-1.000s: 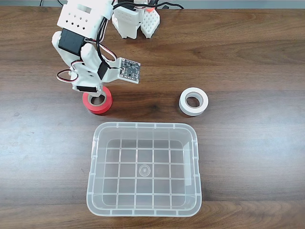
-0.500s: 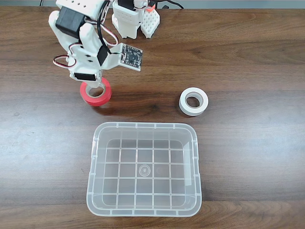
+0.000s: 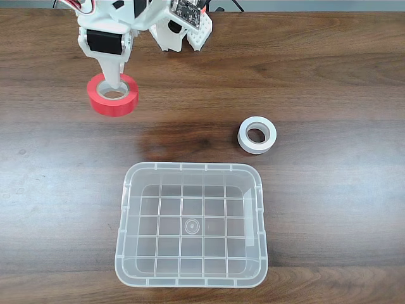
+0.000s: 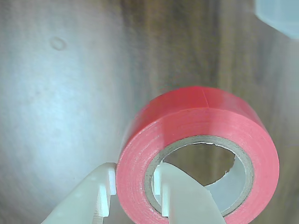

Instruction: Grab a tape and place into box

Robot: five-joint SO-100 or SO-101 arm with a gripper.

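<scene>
Gripper [image 3: 114,88] pinching the red tape [image 3: 114,95] — one finger inside the core, one outside — hanging above the table's [image 3: 329,76] far-left corner, clear box [image 3: 191,277] sitting at the near edge, white roll [image 3: 257,135] lying mid-table.

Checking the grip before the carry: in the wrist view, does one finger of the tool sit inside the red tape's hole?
Yes: one finger sits inside the core of the red tape, the other outside its wall.
</scene>
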